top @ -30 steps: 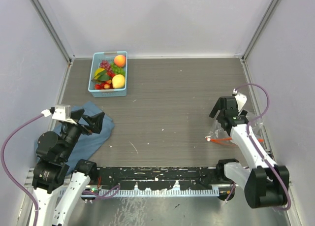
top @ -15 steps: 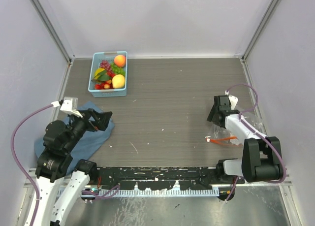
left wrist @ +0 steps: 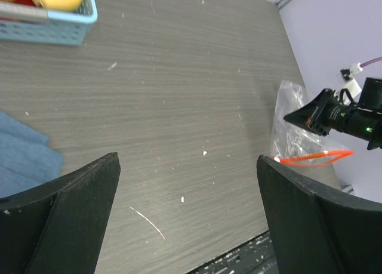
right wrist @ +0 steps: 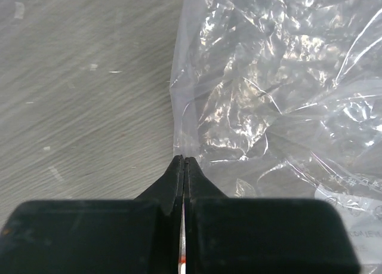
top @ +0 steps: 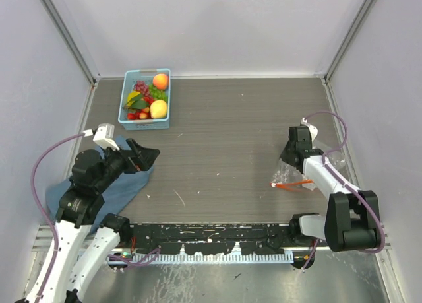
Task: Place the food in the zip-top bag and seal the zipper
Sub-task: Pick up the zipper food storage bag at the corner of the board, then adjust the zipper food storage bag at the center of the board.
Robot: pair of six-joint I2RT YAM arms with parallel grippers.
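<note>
The food, a peach (top: 160, 80), a yellow fruit (top: 158, 109), grapes (top: 156, 92) and small red berries, lies in a light blue basket (top: 126, 113) at the far left. The clear zip-top bag (top: 291, 173) lies crumpled at the right, its red-orange zipper (top: 292, 183) along the near mouth. My right gripper (top: 288, 159) is shut on the bag's left edge; the right wrist view shows the jaws pinched on the plastic (right wrist: 268, 89). My left gripper (top: 148, 156) hangs open over the table's left side, far from the bag (left wrist: 291, 131).
A blue cloth (top: 117, 185) lies under the left arm near the front left corner. Grey walls close in the table on three sides. The basket's front corner (left wrist: 54, 30) shows at the top left of the left wrist view.
The right gripper has closed from wide open onto the bag's edge, and the bag's mouth has shifted slightly left. The left arm has swung forward and to the right, staying open.
</note>
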